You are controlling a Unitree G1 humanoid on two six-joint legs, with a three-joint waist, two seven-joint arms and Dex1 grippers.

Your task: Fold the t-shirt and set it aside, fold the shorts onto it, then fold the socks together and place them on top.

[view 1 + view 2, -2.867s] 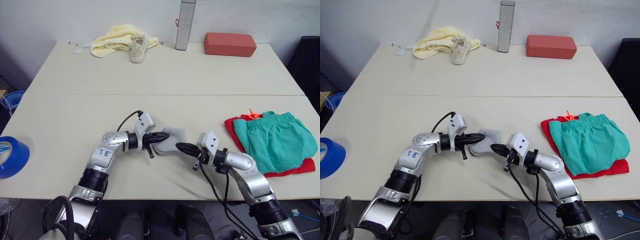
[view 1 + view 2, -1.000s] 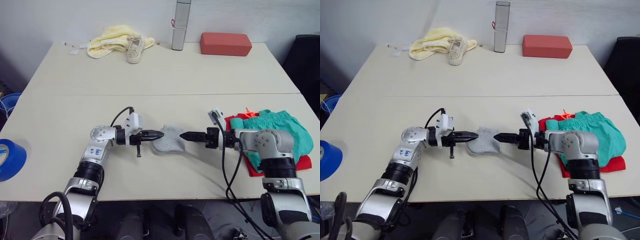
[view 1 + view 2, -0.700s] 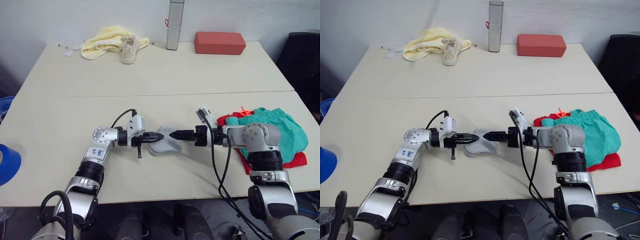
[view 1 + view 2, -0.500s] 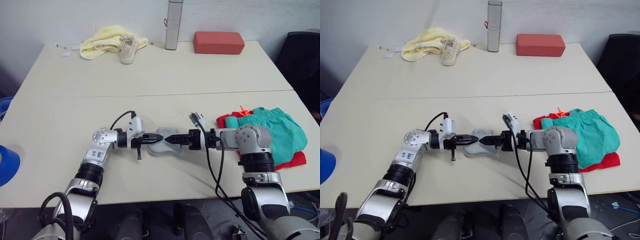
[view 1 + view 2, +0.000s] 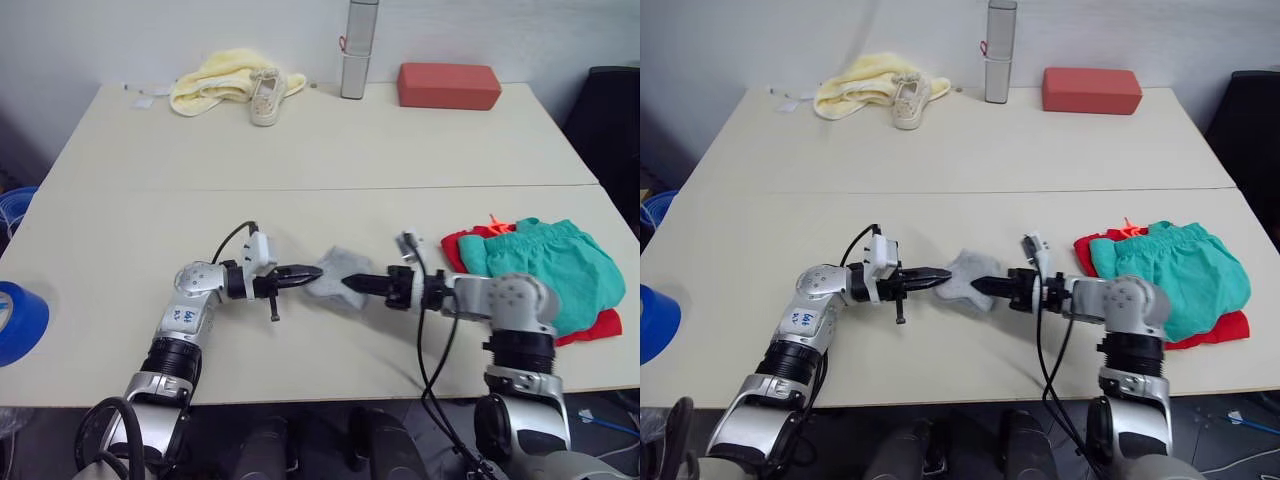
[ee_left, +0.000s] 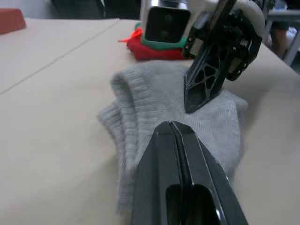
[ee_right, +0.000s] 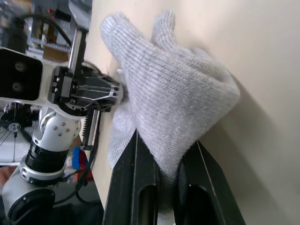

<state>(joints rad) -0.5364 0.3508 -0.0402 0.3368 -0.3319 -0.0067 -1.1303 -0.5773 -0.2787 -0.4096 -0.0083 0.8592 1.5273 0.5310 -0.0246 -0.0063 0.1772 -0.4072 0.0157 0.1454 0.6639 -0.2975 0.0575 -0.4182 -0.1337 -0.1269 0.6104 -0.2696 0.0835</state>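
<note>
- The socks (image 5: 338, 276) lie bunched near the front middle of the table (image 5: 330, 140), between the two grippers.
- The right gripper (image 5: 354, 284) reaches in from the right with its two black fingers pinched on a fold of the grey knit (the right wrist view shows cloth squeezed between them and lifted into a peak).
- The left gripper (image 5: 312, 272) comes from the opposite side, its fingers pressed together with no gap; the tip rests at the socks' left edge, and I cannot tell whether any cloth is caught.
- The shorts (image 5: 540, 270) lie folded on the t-shirt (image 5: 593, 327) at the table's right edge, well apart from the socks; an orange drawstring end pokes out at the back.
- At the far edge sit a pale yellow cloth (image 5: 222, 79) with a small off-white shoe (image 5: 266, 96) on it, a tall grey cylinder (image 5: 357, 48) and a red-brown block (image 5: 448, 86).
- A blue tape roll (image 5: 18, 322) lies at the left edge.
</note>
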